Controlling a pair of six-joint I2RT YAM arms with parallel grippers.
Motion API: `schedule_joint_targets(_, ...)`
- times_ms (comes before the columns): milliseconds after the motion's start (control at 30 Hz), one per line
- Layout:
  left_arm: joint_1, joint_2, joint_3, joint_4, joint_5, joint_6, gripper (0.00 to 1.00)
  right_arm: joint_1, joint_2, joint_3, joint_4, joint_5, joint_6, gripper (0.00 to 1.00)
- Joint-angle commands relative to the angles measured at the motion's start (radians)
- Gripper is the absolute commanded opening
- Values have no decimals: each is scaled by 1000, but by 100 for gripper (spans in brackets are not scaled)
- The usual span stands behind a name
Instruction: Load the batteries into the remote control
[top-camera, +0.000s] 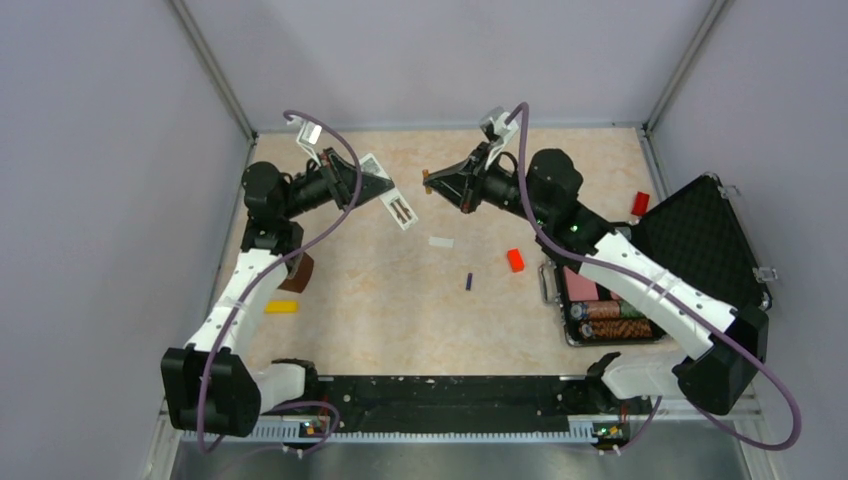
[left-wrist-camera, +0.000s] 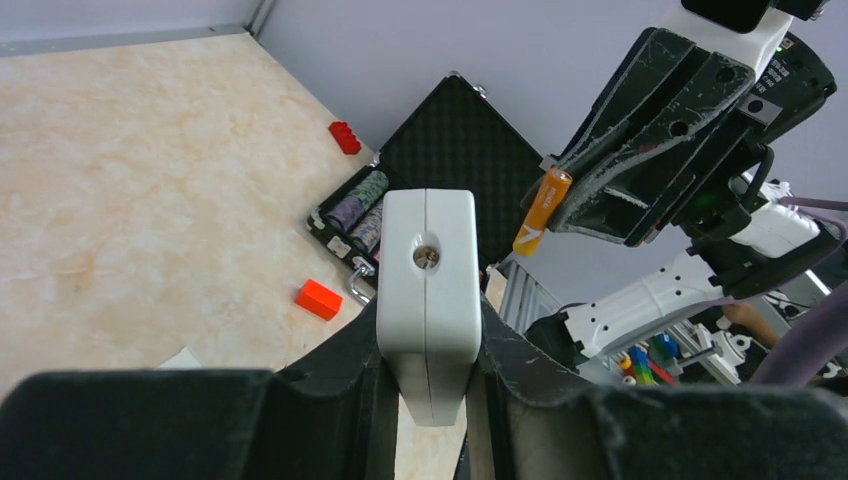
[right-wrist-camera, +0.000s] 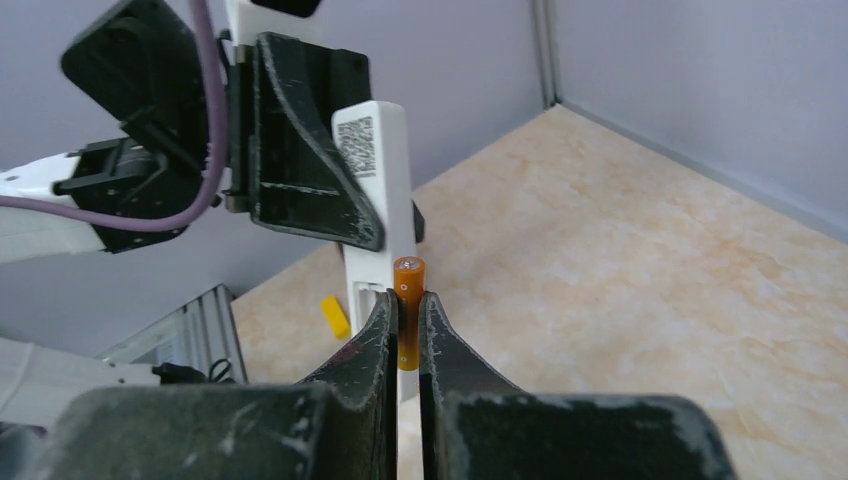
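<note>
Presently: left fingers (left-wrist-camera: 335, 385) are clamping the remote control (left-wrist-camera: 428, 290) aloft; right fingers (right-wrist-camera: 372, 345) are pinching the orange-brown battery (right-wrist-camera: 408, 300) near it; purple battery (top-camera: 469, 281) is lying on beige worktop (top-camera: 400, 310), grey walls (top-camera: 450, 60) enclosing.

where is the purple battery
Top view: the purple battery lies loose on the table near its middle, just below the white plate and left of the red block.

Remote (left-wrist-camera: 427, 290): smooth white plastic, slight satin sheen. Orange battery (right-wrist-camera: 408, 285): glossy wrap, shiny metal cap. Left gripper (left-wrist-camera: 428, 320), right gripper (right-wrist-camera: 408, 305): matt black plastic, scuffed and rough-looking. Table (top-camera: 400, 300): smooth, matt, beige marbled. Case (top-camera: 700, 240): black dimpled foam lining. Red block (left-wrist-camera: 319, 299): smooth plastic.
</note>
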Motion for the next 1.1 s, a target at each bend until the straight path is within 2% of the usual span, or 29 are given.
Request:
schedule_joint_targets(0, -15, -13, 34, 86, 22, -34, 0, 52, -10, 14, 100, -77, 40, 0)
schedule_joint_targets(67, -26, -20, 30, 86, -18, -36, 0, 82, -2, 22, 97, -64, 17, 0)
schedule_joint_targets(300, -37, -7, 76, -10, -160, -99, 0, 221, 38, 109, -35, 134, -151, 0)
schedule_joint_targets(467, -37, 20, 118, -21, -141, -199, 0, 226, 54, 126, -41, 189, -166, 0)
schedule_joint_targets(667, -36, 43, 197, -208, -154, -125, 0, 226, 63, 156, -31, 260, -147, 0)
schedule_joint_targets(1067, -36, 52, 185, -146, -71, -126, 0, 227, 101, 187, -72, 289, -148, 0)
